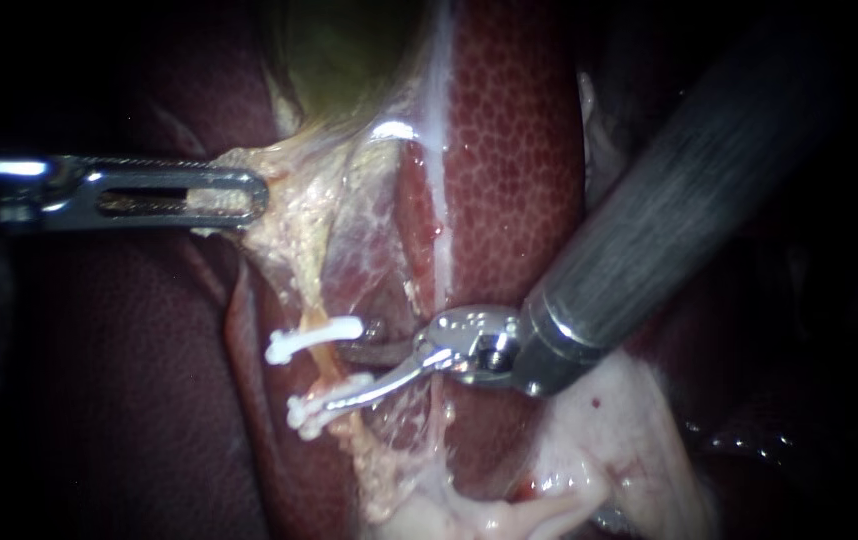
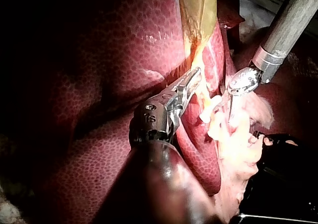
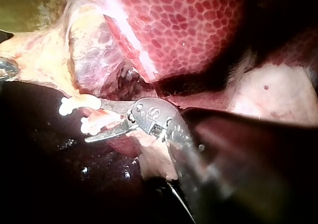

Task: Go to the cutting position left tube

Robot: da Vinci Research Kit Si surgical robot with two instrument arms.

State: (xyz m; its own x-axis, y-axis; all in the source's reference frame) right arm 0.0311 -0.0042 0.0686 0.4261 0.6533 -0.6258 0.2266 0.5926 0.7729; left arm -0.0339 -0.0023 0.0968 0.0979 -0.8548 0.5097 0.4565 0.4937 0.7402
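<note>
**Endoscope view**
- L instrument (image 1: 241, 195): shaft from left. Slotted jaws are clamped on yellowish tissue (image 1: 284, 210) just below gallbladder (image 1: 349, 50), and the tissue is held taut.
- R instrument (image 1: 341, 377): shaft from upper right, laid across liver (image 1: 519, 150). Blades are held wide apart and nothing is gripped.
- Tube (image 1: 307, 290): located left of centre, running down from the yellowish tissue. Two white clips are borne on it, upper clip (image 1: 314, 335) and lower clip (image 1: 304, 415).
- Blade tips are placed at the stretch of tube betw. the clips. One blade is laid over the lower clip. Contact w/ the tube cannot be told.

**Left wrist view**
- L instrument (image 2: 191, 82): jaws are closed on yellowish tissue (image 2: 198, 60) under gallbladder (image 2: 198, 5), w/ liver (image 2: 124, 45) alongside.
- R instrument (image 2: 231, 110): seen beyond the L jaws, blades pointed at the clips (image 2: 208, 110). The blade gap is not made out here.

**Right wrist view**
- R instrument (image 3: 94, 120): a gap is seen betw. the blades, w/ nothing pinched.
- Clips (image 3: 72, 105): both are found at the blade tips, on pale tissue.
- L instrument (image 3: 5, 67): only the tip is glimpsed, well ahead of the R blades, against yellowish tissue (image 3: 35, 60).
- Liver (image 3: 189, 25) and gallbladder (image 3: 25, 5) are noted beyond.
</note>
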